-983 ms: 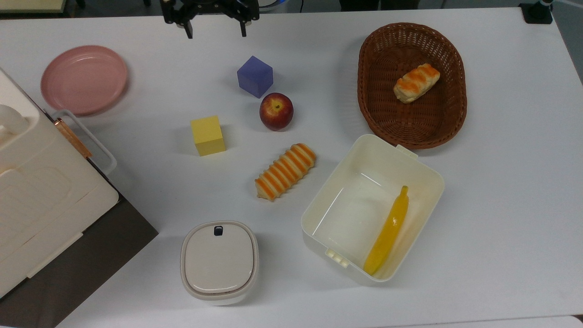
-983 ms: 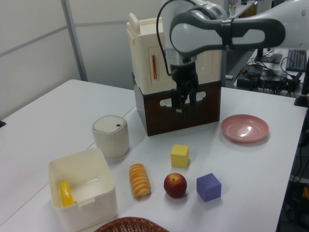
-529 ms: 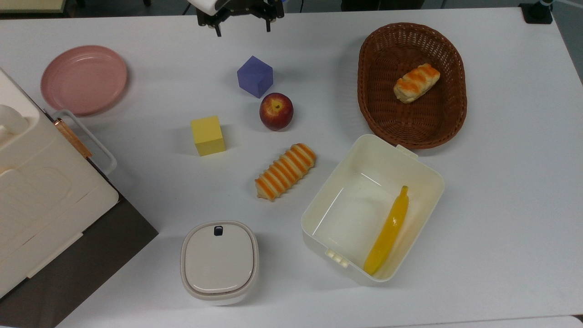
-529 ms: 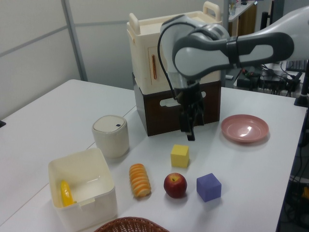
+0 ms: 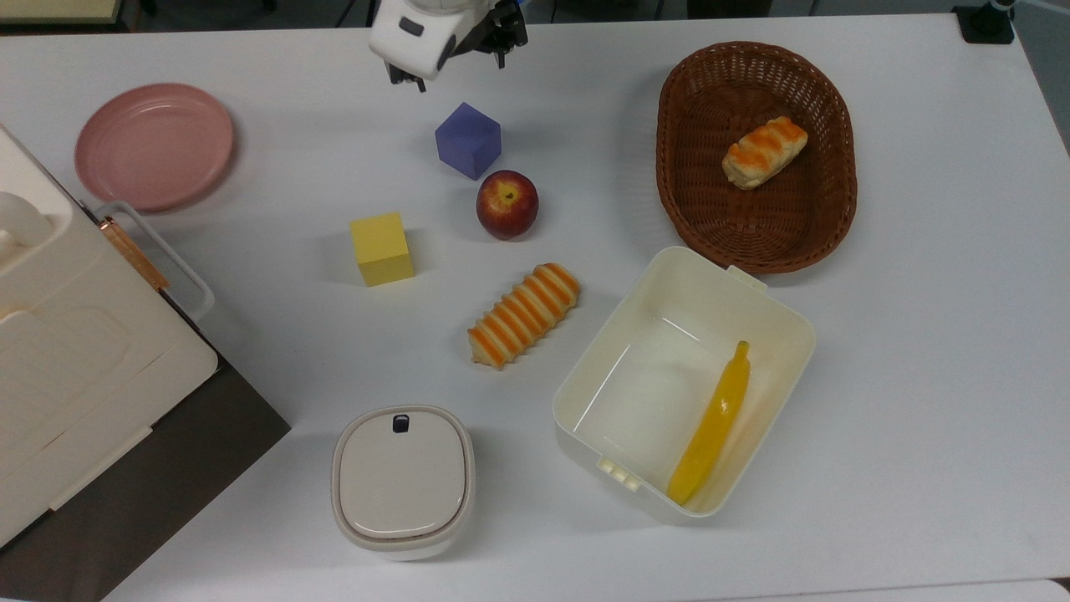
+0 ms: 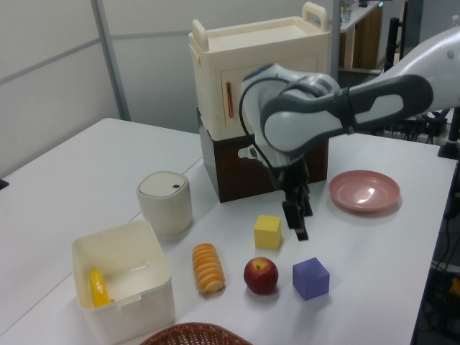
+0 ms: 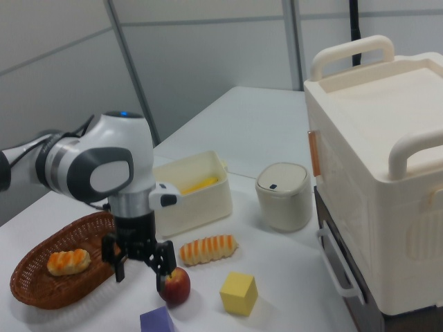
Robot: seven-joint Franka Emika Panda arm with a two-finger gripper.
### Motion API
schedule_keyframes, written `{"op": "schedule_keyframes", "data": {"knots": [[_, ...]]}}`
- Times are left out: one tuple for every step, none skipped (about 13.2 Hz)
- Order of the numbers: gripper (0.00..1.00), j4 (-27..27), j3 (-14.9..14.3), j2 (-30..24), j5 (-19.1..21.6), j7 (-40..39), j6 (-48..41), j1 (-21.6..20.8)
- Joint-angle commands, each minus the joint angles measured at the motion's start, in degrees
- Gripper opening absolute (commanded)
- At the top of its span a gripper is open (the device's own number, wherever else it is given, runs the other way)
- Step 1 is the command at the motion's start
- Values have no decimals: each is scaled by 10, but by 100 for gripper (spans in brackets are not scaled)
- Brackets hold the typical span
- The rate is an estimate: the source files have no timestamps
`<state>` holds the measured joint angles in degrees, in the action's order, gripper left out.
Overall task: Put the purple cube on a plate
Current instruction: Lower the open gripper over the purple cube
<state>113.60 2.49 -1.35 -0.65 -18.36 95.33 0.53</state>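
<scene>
Since half a second ago the gripper (image 7: 143, 268) has come lower and nearer the purple cube (image 5: 468, 140), its white wrist housing now jutting into the top view's upper edge. The arm bends down from the left view's right, wrist pointing at the table, fingertips above the surface and apart from everything. The right view shows the jaws standing wide with nothing between them. The purple cube sits on the white table (image 5: 919, 334) just beside the red apple (image 5: 507, 204); the pink plate (image 5: 155, 145) lies bare, well apart toward the top view's left. A yellow cube (image 5: 382, 248), a striped bread roll (image 5: 524, 314), a lidded cream canister (image 5: 403, 478) and an open cream box (image 5: 786, 313) holding a banana (image 5: 710, 424) fill the middle; a brown wicker basket (image 5: 694, 167) carries a second roll (image 5: 764, 151). The left view shows the cream handled case (image 6: 259, 79) stacked on a dark brown base (image 6: 230, 165), grey wall panels and a cluttered desk behind; the right view adds the base's white side handle (image 7: 332, 266)
</scene>
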Motion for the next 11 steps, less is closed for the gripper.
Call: {"op": "schedule_keyframes", "data": {"knots": [[100, 67, -2, -15, -8, -121, 42, -17], [100, 75, -2, -8, -8, -141, 54, -18], [100, 79, -2, -1, -8, -154, 63, -18], [100, 79, -2, 13, -12, -158, 71, -20], [100, 79, -2, 27, -22, -159, 85, -28], [100, 79, -2, 51, -40, -160, 113, -31], [100, 79, -2, 64, -51, -160, 133, -30], [100, 79, -2, 73, -56, -160, 145, -30], [100, 79, -2, 79, -62, -160, 149, -31], [100, 79, -2, 83, -70, -160, 149, -31], [100, 81, -2, 85, -76, -160, 149, -32]]}}
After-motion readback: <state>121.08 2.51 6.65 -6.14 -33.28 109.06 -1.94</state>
